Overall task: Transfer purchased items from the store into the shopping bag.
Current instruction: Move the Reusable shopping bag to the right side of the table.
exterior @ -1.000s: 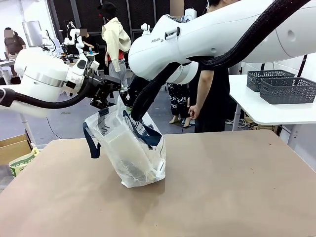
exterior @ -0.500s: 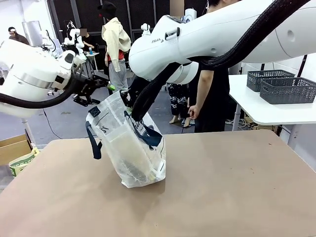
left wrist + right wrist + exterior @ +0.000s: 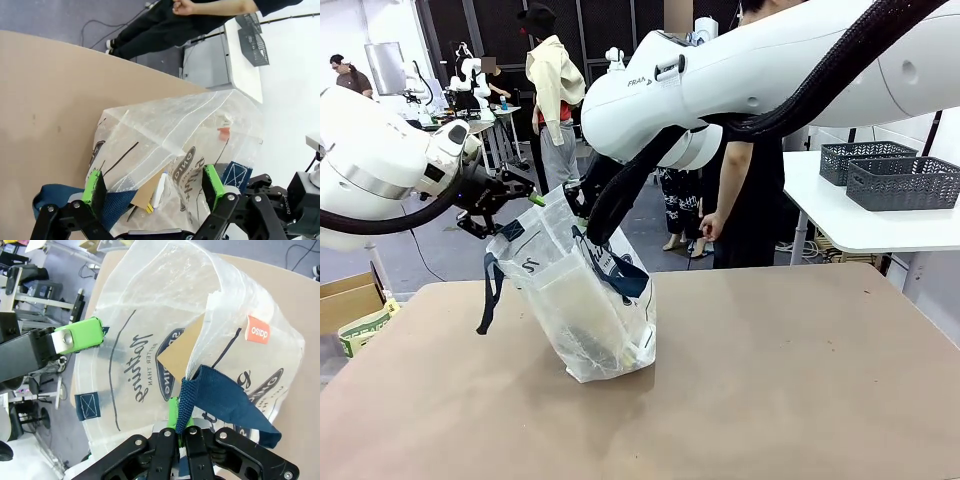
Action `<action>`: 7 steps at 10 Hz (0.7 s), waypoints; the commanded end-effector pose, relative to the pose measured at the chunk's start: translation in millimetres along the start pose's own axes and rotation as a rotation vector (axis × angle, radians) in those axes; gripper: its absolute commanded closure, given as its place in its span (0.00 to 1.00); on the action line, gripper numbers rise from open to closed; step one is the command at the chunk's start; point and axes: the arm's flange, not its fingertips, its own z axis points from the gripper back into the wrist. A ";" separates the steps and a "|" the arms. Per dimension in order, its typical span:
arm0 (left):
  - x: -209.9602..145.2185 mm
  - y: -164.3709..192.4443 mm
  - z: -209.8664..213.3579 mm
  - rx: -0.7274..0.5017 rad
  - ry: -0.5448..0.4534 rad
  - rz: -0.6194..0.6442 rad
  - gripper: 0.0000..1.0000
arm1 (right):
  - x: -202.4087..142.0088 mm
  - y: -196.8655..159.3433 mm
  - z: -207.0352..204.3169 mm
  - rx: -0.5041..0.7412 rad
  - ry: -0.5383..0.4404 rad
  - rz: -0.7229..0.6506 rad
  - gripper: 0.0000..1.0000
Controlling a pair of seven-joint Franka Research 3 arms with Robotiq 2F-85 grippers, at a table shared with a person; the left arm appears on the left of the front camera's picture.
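My left gripper (image 3: 153, 182) hangs released just beside the upper left rim of the shopping bag (image 3: 590, 310). The bag stands tilted on the counter (image 3: 800, 380). At its top, my right gripper (image 3: 179, 427) is clenched on its navy handle (image 3: 220, 405).

This is looking like a robotics lab or workshop hall: a brown worktable (image 3: 800, 380) is standing on a grey floor (image 3: 460, 250), dark lattice baskets (image 3: 895, 178) are sitting on a white side table (image 3: 840, 228), a cable (image 3: 420, 258) is trailing, a cardboard box (image 3: 345, 298) is lying nearby

"daiso" tag (image 3: 259, 331) on shopping bag (image 3: 145, 295)
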 end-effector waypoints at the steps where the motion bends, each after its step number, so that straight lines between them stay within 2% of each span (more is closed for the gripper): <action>1: 1.8 3.0 1.2 -0.030 0.033 -0.036 0.00 | 1.9 -1.0 2.3 -0.004 0.002 0.015 1.00; 5: 0.4 -10.7 -8.4 -0.161 0.082 -0.097 0.00 | 2.7 -2.1 -2.7 -0.002 0.014 0.014 1.00; 7: -0.8 -20.9 -24.0 -0.188 0.117 -0.099 0.00 | 5.9 -1.7 -6.1 -0.002 -0.010 0.015 1.00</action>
